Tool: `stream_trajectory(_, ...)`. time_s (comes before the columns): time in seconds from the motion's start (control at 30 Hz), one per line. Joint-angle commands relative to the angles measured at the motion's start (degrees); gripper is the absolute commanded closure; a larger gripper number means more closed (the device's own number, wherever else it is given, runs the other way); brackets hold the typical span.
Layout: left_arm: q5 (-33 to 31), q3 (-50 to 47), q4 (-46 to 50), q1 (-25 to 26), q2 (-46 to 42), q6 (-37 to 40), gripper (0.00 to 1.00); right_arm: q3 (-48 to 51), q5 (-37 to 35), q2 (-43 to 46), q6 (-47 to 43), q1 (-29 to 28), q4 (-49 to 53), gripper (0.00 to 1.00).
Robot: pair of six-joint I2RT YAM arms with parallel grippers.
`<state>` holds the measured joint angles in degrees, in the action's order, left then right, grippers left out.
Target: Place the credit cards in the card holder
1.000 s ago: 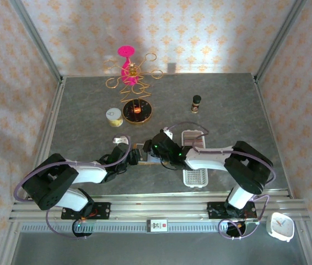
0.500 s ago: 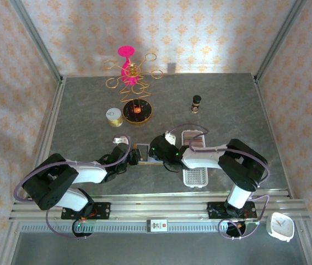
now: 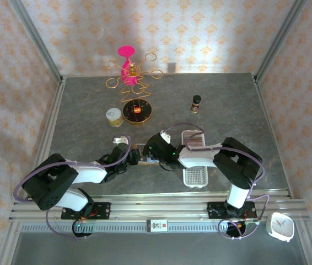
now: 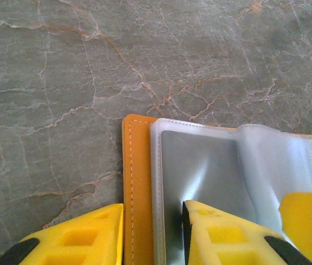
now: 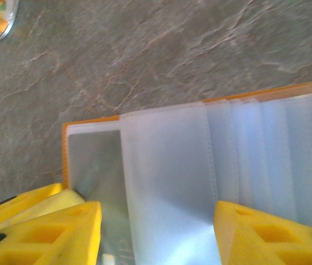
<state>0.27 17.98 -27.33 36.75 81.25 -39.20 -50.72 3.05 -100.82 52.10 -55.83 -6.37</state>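
Orange card holder [image 4: 137, 182] flat, long axis L-R; left gripper [image 4: 153, 210], right gripper [image 5: 157, 210] apart.

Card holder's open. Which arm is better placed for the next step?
Right, probably: right gripper hangs open over the clear sleeves, while left gripper straddles the card holder's orange edge, seemingly steadying it.

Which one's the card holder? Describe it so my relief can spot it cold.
On the grey marble table, look near the front edge where the left gripper and right gripper meet. The card holder lies open there: orange cover, clear plastic sleeves, unlike the long white slotted tray beside it.
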Motion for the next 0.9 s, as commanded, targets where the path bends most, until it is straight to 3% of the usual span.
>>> stream_trajectory(0.0, 0.89, -1.73, -0.08, 0.51, -1.49, -0.87, 0.69, -0.01, 5.01, -1.19, 1.66, -0.53, -3.83, 0.44)
stream_trajectory(0.87, 4.03, -5.65, -6.67, -0.25, -4.76, -4.81, 0.69, 0.62, 9.49, -1.85, 7.54, -0.59, -17.77, 0.44)
